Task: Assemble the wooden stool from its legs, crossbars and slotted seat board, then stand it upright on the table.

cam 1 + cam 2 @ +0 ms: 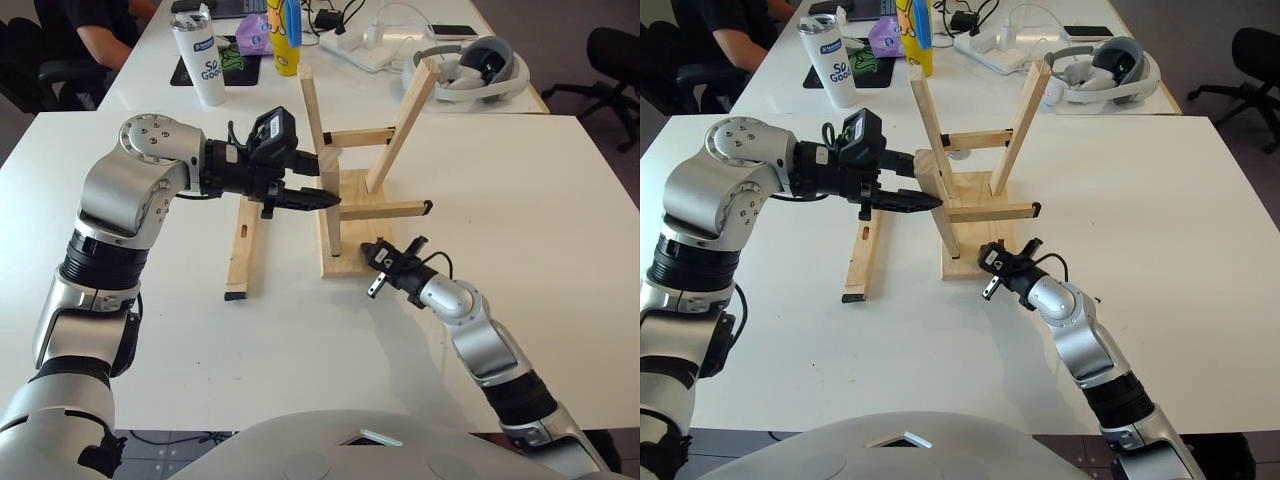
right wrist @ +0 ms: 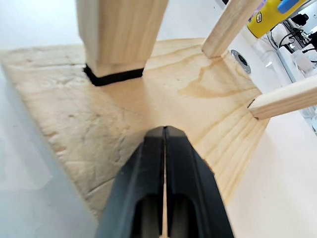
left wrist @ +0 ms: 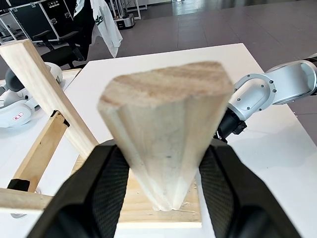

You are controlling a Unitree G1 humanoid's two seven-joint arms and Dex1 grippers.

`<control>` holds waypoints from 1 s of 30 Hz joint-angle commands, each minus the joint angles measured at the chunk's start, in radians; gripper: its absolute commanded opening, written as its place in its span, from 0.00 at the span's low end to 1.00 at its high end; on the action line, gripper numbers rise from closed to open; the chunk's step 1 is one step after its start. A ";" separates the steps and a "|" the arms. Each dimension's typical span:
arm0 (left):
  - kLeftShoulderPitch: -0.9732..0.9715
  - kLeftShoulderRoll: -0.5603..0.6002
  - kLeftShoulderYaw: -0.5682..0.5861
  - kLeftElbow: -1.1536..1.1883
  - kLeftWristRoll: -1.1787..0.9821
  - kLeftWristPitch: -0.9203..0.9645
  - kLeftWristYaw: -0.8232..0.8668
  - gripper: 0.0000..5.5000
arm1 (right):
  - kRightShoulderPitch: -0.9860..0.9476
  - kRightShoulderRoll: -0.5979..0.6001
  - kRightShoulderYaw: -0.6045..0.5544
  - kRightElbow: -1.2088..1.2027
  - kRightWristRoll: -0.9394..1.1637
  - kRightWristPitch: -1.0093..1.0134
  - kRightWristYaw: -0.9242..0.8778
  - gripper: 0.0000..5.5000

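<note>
The stool lies upside down on the white table, its seat board flat and its legs pointing up. My left gripper is shut on the near upright leg, and its black fingers flank that leg's wood. A second leg leans at the back right. One crossbar joins the two back legs; another's right end is free. My right gripper is shut with nothing in it, its tips over the board's near corner.
A loose slotted wooden piece lies on the table left of the stool. On the far table stand a white tumbler, a yellow bottle and headphones. The table's right side has open room.
</note>
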 commanded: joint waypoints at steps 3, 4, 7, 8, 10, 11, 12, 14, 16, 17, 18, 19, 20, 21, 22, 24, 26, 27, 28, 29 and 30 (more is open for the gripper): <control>0.150 0.052 -0.051 0.024 0.071 -0.027 0.008 0.38 | 0.084 -0.011 0.084 0.067 0.004 0.076 0.081 0.00; 0.145 0.044 -0.052 0.030 0.071 -0.031 0.015 0.38 | 0.082 -0.013 0.085 0.068 0.007 0.076 0.088 0.00; 0.089 0.013 -0.060 0.070 0.071 -0.031 0.022 0.38 | 0.080 -0.013 0.086 0.071 0.009 0.082 0.093 0.00; 0.073 0.007 -0.064 0.089 0.073 -0.033 0.020 0.38 | 0.077 -0.012 0.088 0.072 0.010 0.084 0.096 0.00; 0.055 0.006 -0.091 0.119 0.096 -0.046 0.007 0.38 | 0.073 -0.014 0.096 0.075 0.013 0.089 0.111 0.00; 0.055 0.009 -0.105 0.125 0.104 -0.049 -0.001 0.38 | 0.072 -0.014 0.101 0.075 0.014 0.092 0.115 0.00; 0.067 0.012 -0.113 0.117 0.099 -0.044 -0.007 0.38 | 0.070 -0.013 0.105 0.075 0.012 0.094 0.117 0.00; 0.128 0.038 -0.130 0.036 0.071 -0.014 -0.021 0.38 | 0.066 -0.012 0.113 0.077 0.008 0.098 0.122 0.00; 0.175 0.059 -0.143 -0.025 0.059 0.006 -0.027 0.38 | 0.067 -0.014 0.118 0.074 0.008 0.106 0.127 0.00; 0.181 0.059 -0.146 -0.026 0.060 0.006 -0.023 0.38 | 0.069 -0.014 0.118 0.071 0.009 0.109 0.126 0.00; 0.182 0.058 -0.149 -0.014 0.067 0.000 -0.019 0.38 | 0.070 -0.014 0.118 0.070 0.009 0.113 0.126 0.00; 0.177 0.054 -0.152 0.007 0.081 -0.016 -0.011 0.38 | 0.070 -0.015 0.120 0.071 0.008 0.115 0.127 0.00; 0.164 0.044 -0.145 0.029 0.084 -0.023 -0.003 0.38 | 0.070 -0.016 0.121 0.072 0.008 0.118 0.129 0.00; 0.151 0.037 -0.139 0.050 0.090 -0.037 0.004 0.38 | 0.069 -0.017 0.122 0.073 0.007 0.121 0.130 0.00; 0.138 0.030 -0.133 0.074 0.098 -0.051 0.012 0.38 | 0.067 -0.015 0.121 0.079 0.006 0.123 0.126 0.00; 0.121 0.021 -0.118 0.107 0.104 -0.069 0.021 0.38 | 0.062 -0.013 0.120 0.087 0.005 0.123 0.124 0.00; 0.103 0.012 -0.102 0.135 0.104 -0.082 0.028 0.38 | 0.056 -0.009 0.122 0.093 0.007 0.125 0.125 0.00; 0.100 0.008 -0.095 0.141 0.101 -0.086 0.030 0.38 | 0.054 -0.008 0.123 0.095 0.007 0.126 0.126 0.00; 0.105 0.009 -0.094 0.136 0.099 -0.086 0.028 0.38 | 0.054 -0.008 0.126 0.098 0.006 0.125 0.126 0.00; 0.114 0.013 -0.096 0.129 0.100 -0.089 0.022 0.38 | 0.054 -0.009 0.130 0.099 0.004 0.123 0.128 0.00; 0.125 0.018 -0.098 0.126 0.102 -0.093 0.017 0.38 | 0.055 -0.011 0.132 0.100 0.003 0.121 0.128 0.00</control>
